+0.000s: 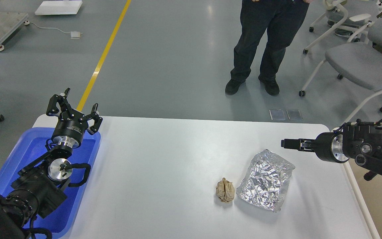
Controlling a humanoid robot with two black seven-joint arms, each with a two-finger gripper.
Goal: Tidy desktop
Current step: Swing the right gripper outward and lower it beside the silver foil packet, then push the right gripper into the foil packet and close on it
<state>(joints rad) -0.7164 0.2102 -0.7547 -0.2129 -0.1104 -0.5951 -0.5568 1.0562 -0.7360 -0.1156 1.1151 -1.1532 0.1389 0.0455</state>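
The white desktop point(164, 159) fills the lower view. On it, right of centre, lie a crumpled brown paper ball point(225, 190) and, just right of it, a crumpled silver foil sheet point(266, 179). My left gripper point(74, 103) is open and empty, raised over the far end of the blue tray point(18, 156). My right gripper point(285, 143) comes in from the right, a little above and right of the foil; its fingers look closed together with nothing between them.
The blue tray sits on the desktop's left edge under my left arm. A cream-white tub's rim point(353, 186) runs along the desktop's right edge. A person point(264, 43) stands beyond the far edge. Office chairs point(360, 63) stand at the back right.
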